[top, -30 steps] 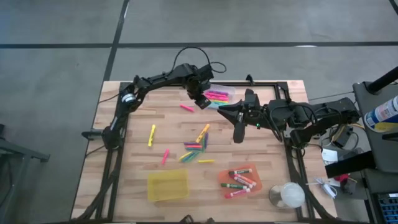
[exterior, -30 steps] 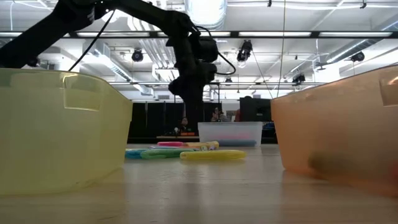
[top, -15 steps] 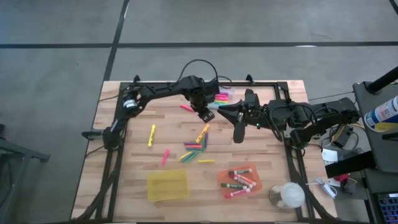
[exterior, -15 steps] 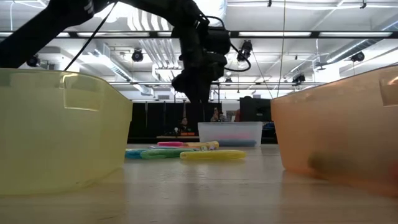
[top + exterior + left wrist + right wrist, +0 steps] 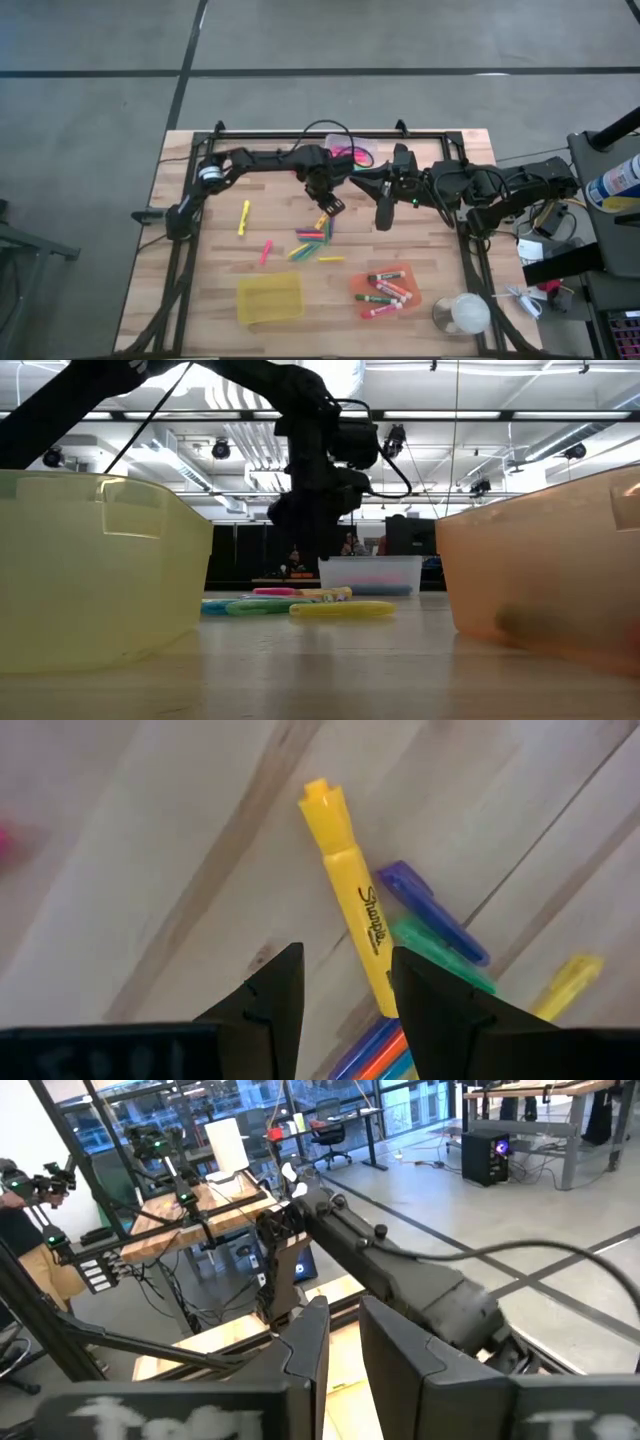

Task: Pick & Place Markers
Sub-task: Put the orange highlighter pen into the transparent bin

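Note:
My left gripper (image 5: 330,204) is open and empty, hovering just above a yellow highlighter (image 5: 350,925) that lies flat on the table at the far end of the marker pile (image 5: 314,238). In the left wrist view its fingers (image 5: 345,965) stand over the highlighter's near end without touching it. Purple (image 5: 432,912), green and yellow markers lie beside it. The clear bin (image 5: 354,153) at the far edge holds pink markers. My right gripper (image 5: 358,176) waits level beside that bin, its fingers (image 5: 345,1335) a narrow gap apart and empty.
A yellow bin (image 5: 268,298) and an orange bin (image 5: 388,291) with white-barrelled markers stand near the front edge. Loose markers lie to the left: yellow (image 5: 243,217), pink (image 5: 266,250), pink (image 5: 299,173). A white round container (image 5: 465,315) stands at the near right corner.
My left gripper has gone from beside the clear bin toward the table's near edge and down. It now hangs over the yellow highlighter at the far end of the pile. The markers have not moved.

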